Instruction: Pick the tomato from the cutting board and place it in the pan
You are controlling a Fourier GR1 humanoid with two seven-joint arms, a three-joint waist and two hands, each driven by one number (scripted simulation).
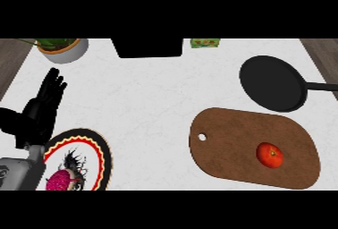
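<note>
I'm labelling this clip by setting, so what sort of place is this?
Most likely a kitchen counter: a black pan sits beyond a wooden cutting board with a tomato on it, and a patterned plate lies at the left.

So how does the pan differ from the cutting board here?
The pan is black and round; the cutting board is brown and oblong. The pan has a handle reaching right, the cutting board only a small hole near its left end. The pan holds nothing; the cutting board carries the tomato. Both lie flat on the counter.
</note>
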